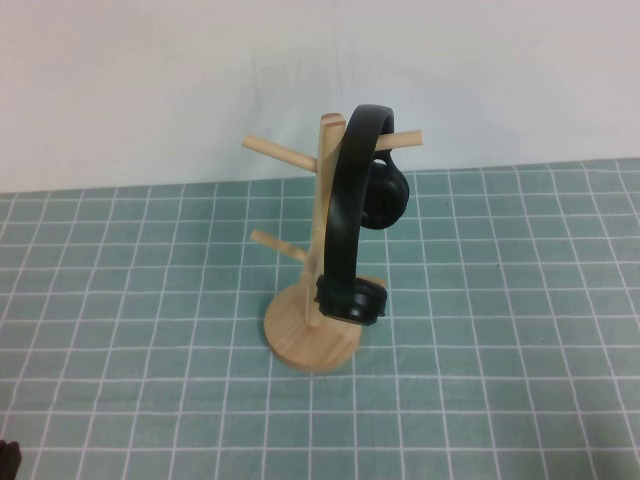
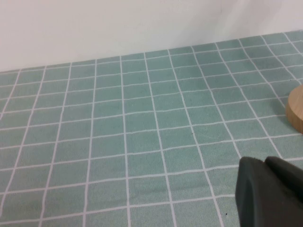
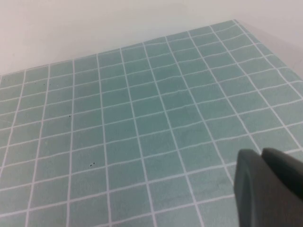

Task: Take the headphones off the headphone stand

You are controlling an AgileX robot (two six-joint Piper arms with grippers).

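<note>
The black headphones hang on the light wooden headphone stand at the middle of the table. The headband loops over the upper right peg. One ear cup hangs low near the disc base, the other sits to the right of the post. My left gripper is shut and empty, low over the cloth to the left of the stand, whose base edge shows in the left wrist view. Only a dark corner of it shows in the high view. My right gripper is shut and empty over bare cloth, out of the high view.
A green cloth with a white grid covers the table. A white wall stands behind it. The cloth's far right corner shows in the right wrist view.
</note>
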